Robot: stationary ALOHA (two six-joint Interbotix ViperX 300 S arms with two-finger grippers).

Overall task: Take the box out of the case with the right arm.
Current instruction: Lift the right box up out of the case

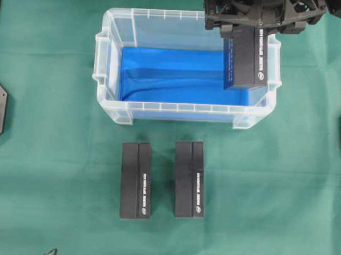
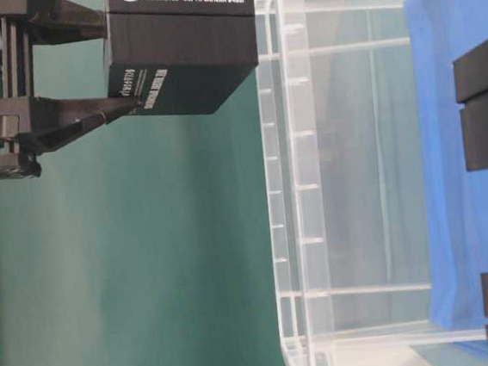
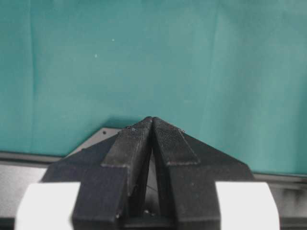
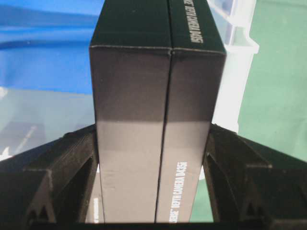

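Black card formed the box [image 1: 247, 57] that your right hand [image 1: 250, 30] gripped, its two dark lattice fingers [image 4: 53, 177] pressed flat against the box's long sides. You held the box above the right end of the case [image 1: 111, 110], hanging over the far right corner; in the table-level view it was clear of the rim, with white lettering reading along its upper face. The case was clear plastic with a ribbed rim and handles, and the blue lining [image 1: 167, 76] covered its floor. It stood on the green cloth of the worktop [image 1: 42, 172].

Two more black boxes lay on the cloth in front of the case, apart from it and from each other: the left box [image 1: 135, 180] and the right box [image 1: 189, 179], both lengthwise and roughly parallel.

Your left hand [image 3: 152, 125] appeared only in its own wrist view, where its black fingertips [image 3: 132, 143] met at a point with nothing between them, closed, above bare green cloth. Pale pads showed at the lower corners of that view.
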